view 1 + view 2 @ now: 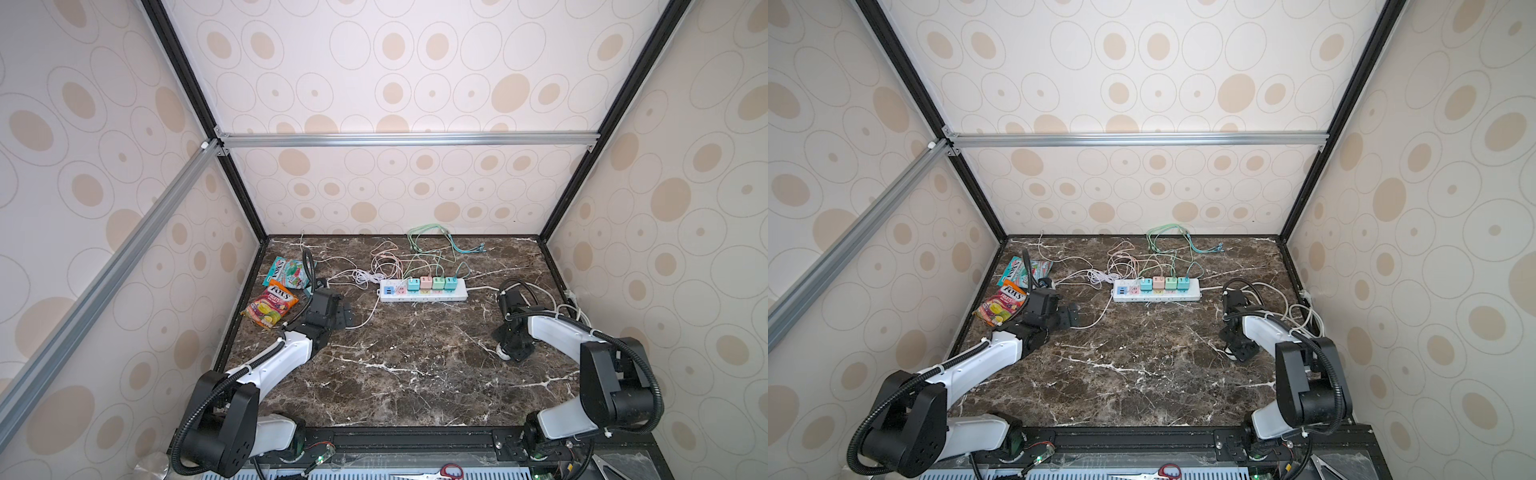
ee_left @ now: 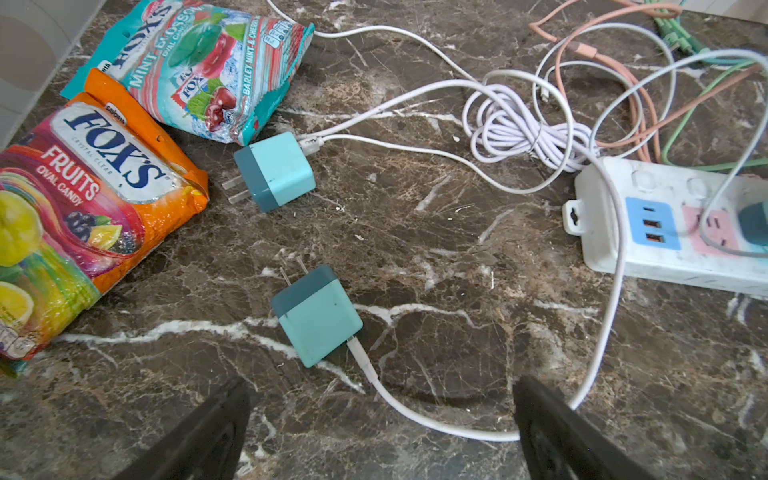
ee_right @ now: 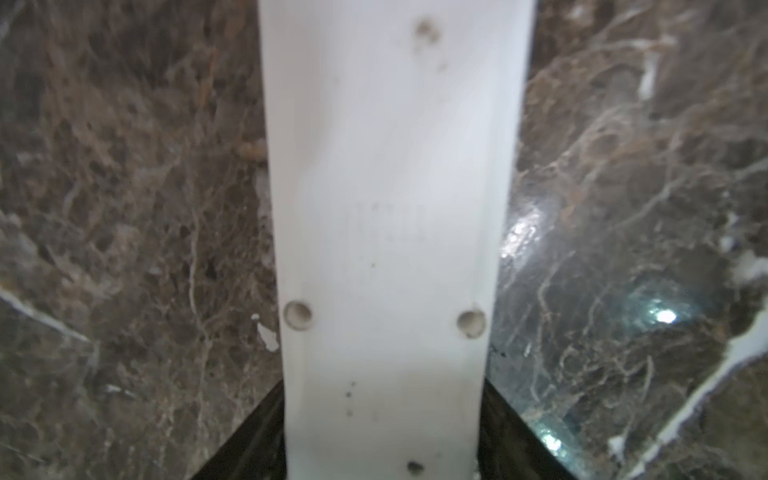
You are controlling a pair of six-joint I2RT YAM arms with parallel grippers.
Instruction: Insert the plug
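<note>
**On the bench (image 1: 415, 374), the left gripper (image 2: 380, 390) hangs with jaws wide apart over a teal plug (image 2: 318, 318).**

The strip (image 1: 424, 289) lies toward 12 o'clock on the bench, and the socket (image 2: 712, 232) at its 9 o'clock end looks free. The left gripper is at its 8 o'clock. The right gripper (image 3: 382, 380), at its 4 o'clock, flanks a white block (image 3: 386, 187); whether it pinches cannot be told. The plug lies flat just ahead of the left jaws, near a twin (image 2: 274, 170). It looks light, rigid and smooth, best pinched on its flat pale sides, clear of the thin prongs (image 2: 291, 270) and the soft, dragging cable (image 2: 415, 415).
</note>
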